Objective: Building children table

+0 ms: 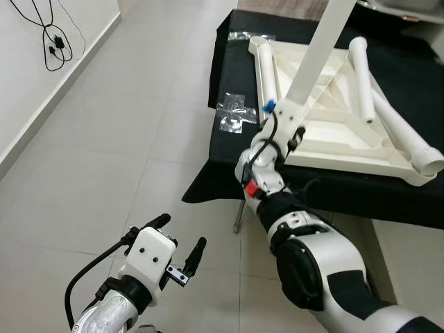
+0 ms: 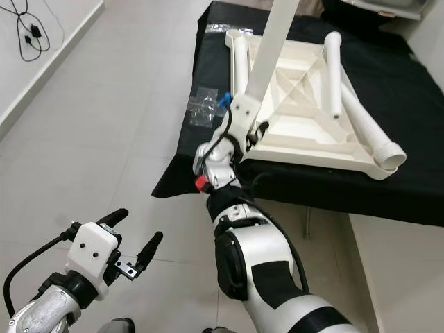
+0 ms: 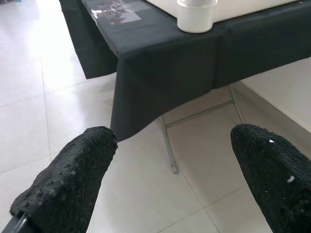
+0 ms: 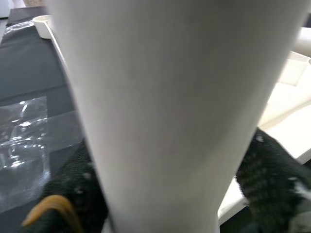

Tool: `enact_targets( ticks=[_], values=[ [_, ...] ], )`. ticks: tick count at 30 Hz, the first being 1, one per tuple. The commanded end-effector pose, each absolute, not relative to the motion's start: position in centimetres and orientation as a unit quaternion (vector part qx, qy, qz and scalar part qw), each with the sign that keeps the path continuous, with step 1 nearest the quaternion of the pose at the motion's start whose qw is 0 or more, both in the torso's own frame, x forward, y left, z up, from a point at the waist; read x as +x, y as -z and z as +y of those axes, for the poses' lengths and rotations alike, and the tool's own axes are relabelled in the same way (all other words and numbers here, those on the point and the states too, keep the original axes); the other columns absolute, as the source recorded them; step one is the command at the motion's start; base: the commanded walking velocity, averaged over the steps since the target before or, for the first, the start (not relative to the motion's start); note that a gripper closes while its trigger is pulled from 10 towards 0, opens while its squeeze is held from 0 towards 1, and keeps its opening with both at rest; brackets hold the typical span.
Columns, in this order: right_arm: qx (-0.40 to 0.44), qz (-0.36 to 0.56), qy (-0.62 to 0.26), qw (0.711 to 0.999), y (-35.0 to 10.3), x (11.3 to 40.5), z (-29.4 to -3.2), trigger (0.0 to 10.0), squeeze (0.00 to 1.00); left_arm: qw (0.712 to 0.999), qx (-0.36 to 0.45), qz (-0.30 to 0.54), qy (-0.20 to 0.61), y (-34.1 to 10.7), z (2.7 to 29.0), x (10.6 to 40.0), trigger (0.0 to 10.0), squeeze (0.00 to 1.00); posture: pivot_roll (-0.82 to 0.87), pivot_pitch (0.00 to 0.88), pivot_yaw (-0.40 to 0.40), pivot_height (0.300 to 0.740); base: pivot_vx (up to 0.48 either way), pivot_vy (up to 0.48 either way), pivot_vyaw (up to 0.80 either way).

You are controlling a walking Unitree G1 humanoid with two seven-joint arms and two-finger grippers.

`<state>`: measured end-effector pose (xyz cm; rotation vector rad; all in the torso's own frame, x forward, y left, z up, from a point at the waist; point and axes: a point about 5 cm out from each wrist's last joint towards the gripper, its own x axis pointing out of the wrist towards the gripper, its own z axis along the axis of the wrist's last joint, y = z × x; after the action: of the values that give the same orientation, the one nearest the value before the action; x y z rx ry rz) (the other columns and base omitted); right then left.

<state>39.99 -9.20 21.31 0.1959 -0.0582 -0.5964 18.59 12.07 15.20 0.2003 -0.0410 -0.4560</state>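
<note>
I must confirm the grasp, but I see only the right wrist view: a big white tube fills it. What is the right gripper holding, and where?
Observer: The right gripper is shut on a white table leg, near the leg's lower end, holding it upright over the near corner of the upturned tabletop.
Operator: Are other legs there?
Observer: Yes, three white legs lie across the tabletop, on the black-covered table.
Operator: And the left arm?
Observer: The left gripper is held just above table height over the floor tiles, fingers open, holding nothing.
</note>
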Motion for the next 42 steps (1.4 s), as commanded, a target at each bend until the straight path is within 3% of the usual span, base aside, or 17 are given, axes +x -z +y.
enact_targets(
  ticks=[1,11,12,23,26,27,29,32,35,39,42],
  values=[
    [0.097,-0.025,0.295,0.950,-21.6,40.1,-9.4,10.0,0.00,0.968,0.098,-0.008,0.231,-14.6,11.9,18.3,10.0,0.00,0.18,0.189,-0.114,0.740,0.000,0.000,0.00],
    [0.079,-0.054,0.237,0.967,-21.4,39.7,-7.8,10.0,0.00,0.967,0.095,-0.005,0.234,-14.2,11.8,18.2,10.0,0.00,0.18,0.153,-0.110,0.740,0.000,0.000,0.00],
    [0.076,-0.064,0.231,0.968,-21.1,39.5,-7.7,10.0,1.00,0.967,0.096,-0.005,0.236,-14.1,11.8,18.3,10.0,0.00,0.18,0.148,-0.109,0.740,0.000,0.000,0.00],
    [0.064,-0.044,0.209,0.975,-18.8,38.3,-7.2,10.0,1.00,0.967,0.094,-0.004,0.237,-13.9,11.7,18.5,10.0,0.00,0.17,0.144,-0.101,0.740,0.000,0.000,0.00],
    [0.090,-0.067,0.145,0.983,-18.8,37.6,-6.5,10.0,1.00,0.967,0.095,-0.005,0.236,-13.8,11.6,18.7,10.0,0.00,0.17,0.143,-0.104,0.740,0.000,0.000,0.00],
    [0.097,-0.065,0.117,0.986,-18.6,37.2,-6.5,10.0,0.00,0.967,0.096,-0.005,0.236,-13.8,11.6,18.7,10.0,0.00,0.16,0.141,-0.106,0.740,0.000,0.000,0.00],
    [0.100,-0.063,0.100,0.988,-18.3,36.9,-6.5,10.0,0.00,0.967,0.097,-0.005,0.236,-13.8,11.6,18.8,10.0,0.00,0.16,0.141,-0.107,0.740,0.000,0.000,0.00],
    [0.068,-0.083,0.078,0.991,-16.8,34.3,-9.6,10.0,0.00,0.970,0.093,-0.004,0.225,-13.7,11.8,19.1,10.0,0.00,0.15,0.135,-0.109,0.740,0.000,0.000,0.00],
    [0.014,-0.032,0.056,0.998,-14.3,32.1,-12.0,10.0,0.00,0.972,0.095,0.001,0.216,-13.4,12.0,19.3,10.0,0.00,0.14,0.130,-0.109,0.740,0.000,0.000,0.00],
    [-0.039,-0.009,0.011,0.999,-12.8,29.7,-13.3,10.0,0.00,0.975,0.086,0.004,0.203,-13.3,12.1,19.5,10.0,0.00,0.13,0.119,-0.103,0.740,0.000,0.000,0.00],
    [-0.020,-0.010,-0.009,1.000,-12.3,28.1,-13.9,10.0,0.00,0.978,0.089,0.007,0.187,-13.1,12.3,19.7,10.0,0.00,0.12,0.111,-0.097,0.740,0.000,0.000,0.00]
  ],
)
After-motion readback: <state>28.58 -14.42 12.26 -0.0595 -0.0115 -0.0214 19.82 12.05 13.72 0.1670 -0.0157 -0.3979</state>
